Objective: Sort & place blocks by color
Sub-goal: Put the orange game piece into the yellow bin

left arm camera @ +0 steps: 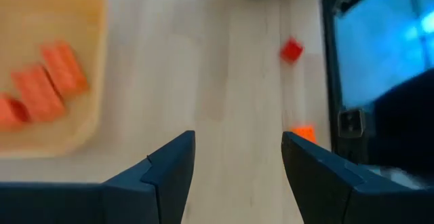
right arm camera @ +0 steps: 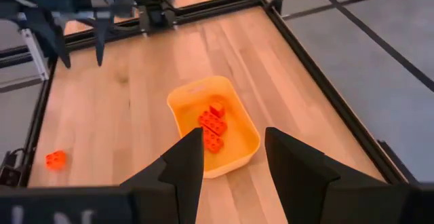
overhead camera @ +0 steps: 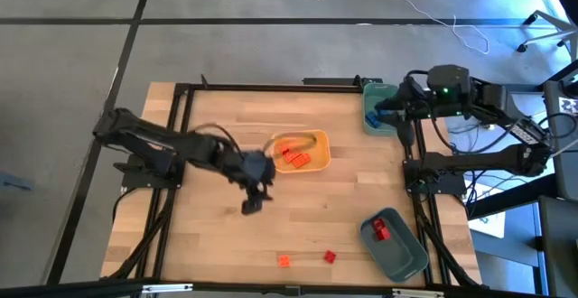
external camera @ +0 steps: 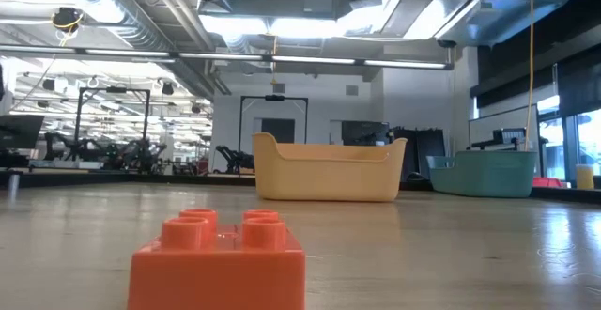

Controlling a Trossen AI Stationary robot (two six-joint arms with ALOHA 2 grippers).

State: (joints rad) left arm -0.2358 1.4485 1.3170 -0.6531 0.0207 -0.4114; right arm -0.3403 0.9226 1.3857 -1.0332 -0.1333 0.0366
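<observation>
So rn the left gripper (overhead camera: 254, 196) is hovering over bare wood mid-table, just beside the yellow-orange tray (overhead camera: 318, 138), fingers partly open w/ nothing between them. Its wrist view shows empty tabletop in the gap, so no grab going on atm. Looks like the in-between bit of the sort: empty pincer, about to go for another block.

Where the blocks are: a few orange blocks (overhead camera: 295, 157) are sitting in the tray. One red block (overhead camera: 380, 229) is in the near teal bin (overhead camera: 408, 258) at the table's right front corner. Two strays are loose on the wood near the front edge, well apart from the gripper: an orange block (overhead camera: 284, 261) and a red block (overhead camera: 329, 256). The low view shows the orange one sitting flat, studs up.

The right gripper (right arm camera: 229, 161) is parked up high at the far right corner by the far teal bin (overhead camera: 377, 117), just waiting. Jaws partly open, nothing in them afaict; its cam looks down at the tray through the gap.

Next move imo: left arm has to swing toward the front edge, line the open fingers up over one stray, drop down and pinch across its sides. Orange would go to the tray, red to the near bin. They're tiny and sit close to the frame rail, so alignment needs to be decent or it'll just nudge the block away.
</observation>
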